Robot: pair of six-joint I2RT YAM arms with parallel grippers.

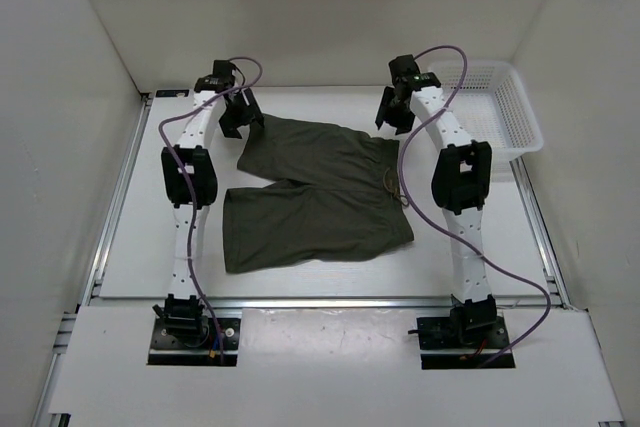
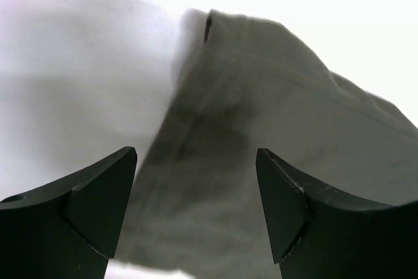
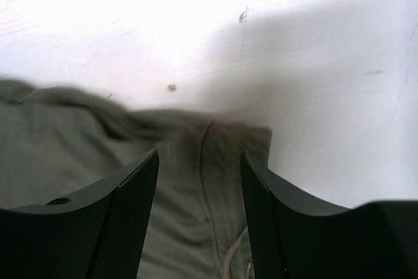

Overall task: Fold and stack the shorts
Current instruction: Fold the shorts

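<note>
Left pincer (image 1: pixel 238 119) and right pincer (image 1: pixel 392 112) both stand with fingers apart, holding nothing. From the top camera I see each poised over a far corner of the shorts (image 1: pixel 310 197). These lie spread flat on the counter (image 1: pixel 130 247) between my two arms, legs toward my left and waistband toward my right, with the tan drawstring (image 1: pixel 393 183) looped at the waist. My left pincer is over the hem corner of the far leg and my right over the far end of the waistband. A white mesh basket (image 1: pixel 527 117) sits at the far right, well apart from the cloth. Through my left wrist camera, the olive leg, blurred, fills the gap between my fingers (image 2: pixel 98 207); I cannot tell whether they touch it. Through my right wrist camera, the waistband corner lies between and below my fingers (image 3: pixel 124 220), with bare counter beyond.
</note>
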